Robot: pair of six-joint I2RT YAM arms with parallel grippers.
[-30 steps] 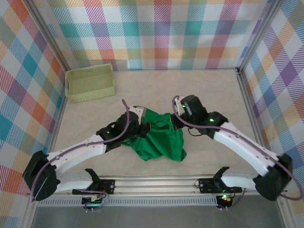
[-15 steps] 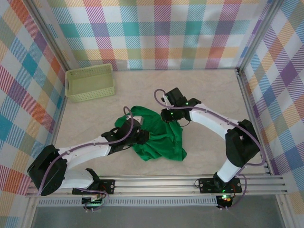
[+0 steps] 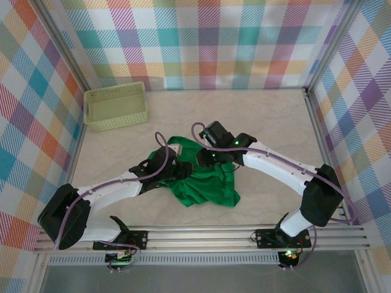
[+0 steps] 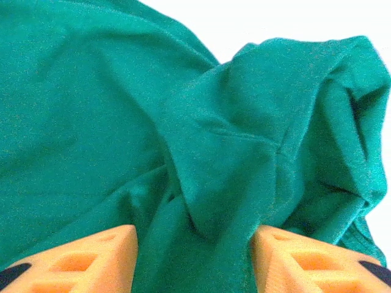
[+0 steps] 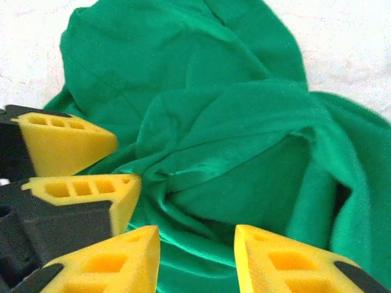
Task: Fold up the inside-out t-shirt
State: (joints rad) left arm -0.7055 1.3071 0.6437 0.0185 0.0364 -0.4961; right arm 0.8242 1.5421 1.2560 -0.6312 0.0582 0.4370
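Observation:
The inside-out t-shirt (image 3: pixel 208 183) lies crumpled in a bright green heap at the middle of the table. My left gripper (image 3: pixel 185 173) sits on its left side, orange fingers (image 4: pixel 91 256) apart with a raised fold of the t-shirt (image 4: pixel 201 183) between them, not pinched. From the back right, my right gripper (image 3: pixel 205 160) hovers low over the shirt's upper part. Its yellow fingers (image 5: pixel 116 262) are spread over wrinkled t-shirt cloth (image 5: pixel 232 152). In the right wrist view the left gripper (image 5: pixel 125 163) is just to the left, jaws apart.
A pale yellow-green lattice basket (image 3: pixel 116 105) stands at the back left, near the left wall. Plaid walls close the table on three sides. Bare tabletop (image 3: pixel 269 116) lies behind and to the right of the shirt.
Both grippers have gone from shut to open, letting go of the cloth. The right arm has swung left over the shirt's upper part; the shirt has settled slightly.

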